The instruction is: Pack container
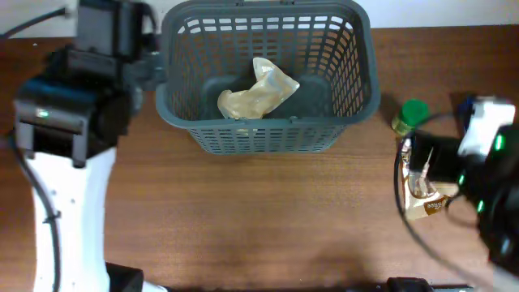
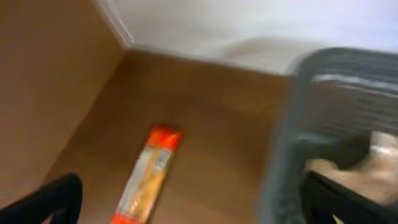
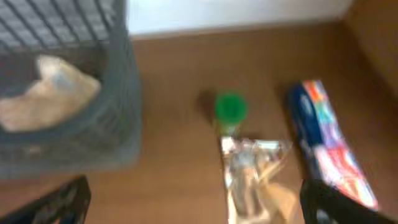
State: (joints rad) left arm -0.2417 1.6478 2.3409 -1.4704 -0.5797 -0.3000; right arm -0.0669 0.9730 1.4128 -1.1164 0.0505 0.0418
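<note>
Wood table (image 1: 243, 227); container (image 1: 259, 138) top centre holds one bag (image 1: 258, 91); left gripper (image 2: 196, 208), right gripper (image 3: 196, 208) gape empty, probably awaiting pickups.

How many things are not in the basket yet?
4: an orange packet left of the basket; a green-lidded jar, a clear pouch and a blue packet on its right. More may be hidden.
</note>
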